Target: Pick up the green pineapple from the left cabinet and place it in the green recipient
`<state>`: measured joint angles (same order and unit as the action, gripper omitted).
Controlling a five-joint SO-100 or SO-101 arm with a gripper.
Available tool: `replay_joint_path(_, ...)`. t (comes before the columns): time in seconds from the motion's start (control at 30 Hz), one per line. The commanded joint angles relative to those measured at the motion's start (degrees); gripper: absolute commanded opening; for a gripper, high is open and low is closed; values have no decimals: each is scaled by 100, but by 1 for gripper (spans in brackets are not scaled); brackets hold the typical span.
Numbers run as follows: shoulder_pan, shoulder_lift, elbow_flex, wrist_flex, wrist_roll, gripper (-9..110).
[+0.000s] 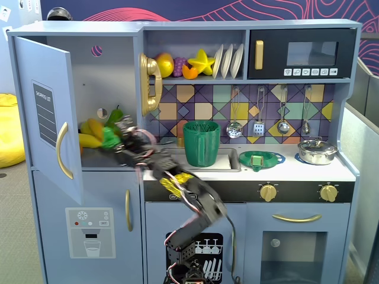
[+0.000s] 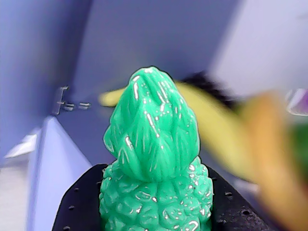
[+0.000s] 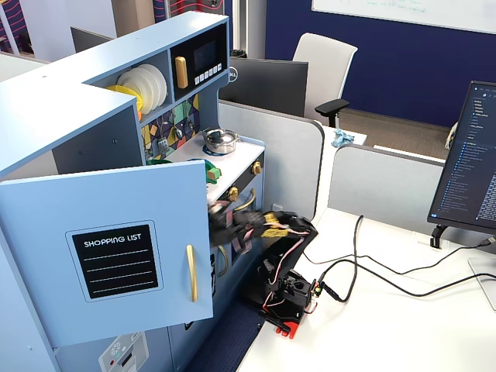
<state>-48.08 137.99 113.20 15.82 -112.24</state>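
My gripper [image 1: 116, 137] reaches into the open left cabinet [image 1: 109, 89] at shelf height. It is shut on the green pineapple [image 1: 109, 138]. In the wrist view the pineapple [image 2: 154, 159] fills the middle, leafy top pointing away, with the gripper [image 2: 155, 202] and its black jaws on both sides of the bumpy body. The cabinet door [image 1: 46, 118] stands open to the left. The green recipient [image 1: 201, 143], a ribbed dark-green cup, stands in the sink to the right of the gripper. In the other fixed view the door [image 3: 116, 248] hides the gripper; only the arm [image 3: 267, 226] shows.
Yellow bananas [image 1: 90, 136] and a dark green pear [image 1: 114, 114] lie on the cabinet shelf beside the gripper. A gold phone [image 1: 150, 83] hangs on the wall edge. A green strainer dish [image 1: 260, 160] and a metal pot [image 1: 317, 151] sit on the counter.
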Motion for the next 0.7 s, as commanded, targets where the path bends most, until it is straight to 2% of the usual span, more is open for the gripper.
replay_joint_path(0.0, 501, 1617, -62, 1160, 35, 0)
replay_joint_path(0.17, 1846, 2004, -782, 2347, 659, 0)
replay_joint_path(0.27, 2795, 1608, -1222, 2382, 1345, 0)
replay_joint_path(0.43, 3894, 466, -1600, 1538, 2074, 0)
replay_joint_path(0.67, 4597, -1459, -2628, 677, 1951, 0)
